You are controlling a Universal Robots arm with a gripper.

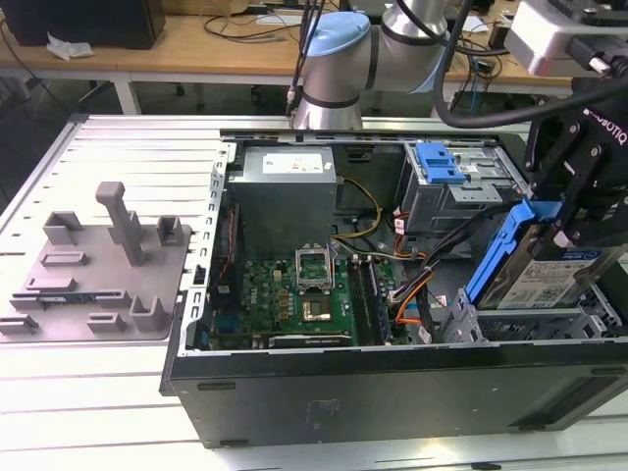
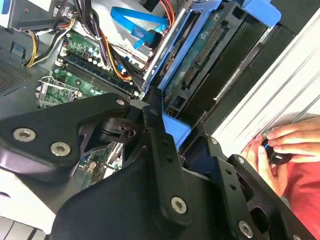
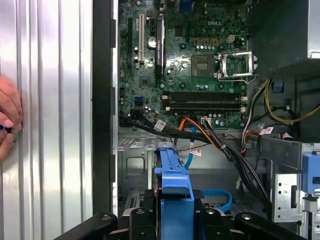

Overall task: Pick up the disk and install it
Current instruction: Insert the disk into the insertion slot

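— Where is the disk sitting?
— It is in the gripper, over the corner of the case at the exterior view's right, by the near wall. Its lower end is dipping toward the grey cage in that corner. I cannot tell whether they are touching.
— How are the fingers standing?
— They are about half open and widening, around the disk's upper end across its thickness. In the second wrist view a black finger is pressing on the blue frame. The disk is running away from the gripper into the case.
— Which way is it pointing?
— It is standing on edge, not lying flat. Its long axis is sloping down from the gripper, and the lower end is leaning toward the exterior view's left. The labelled face is looking toward the near wall and a little upward. The circuit-board face is showing in the second wrist view.
— And in the first wrist view?
— The disk is showing edge-on, its blue frame reaching from the gripper toward the motherboard.
— Anything beside the case?
— A hand is resting on the ribbed table just outside the case wall, curling around a small dark object.
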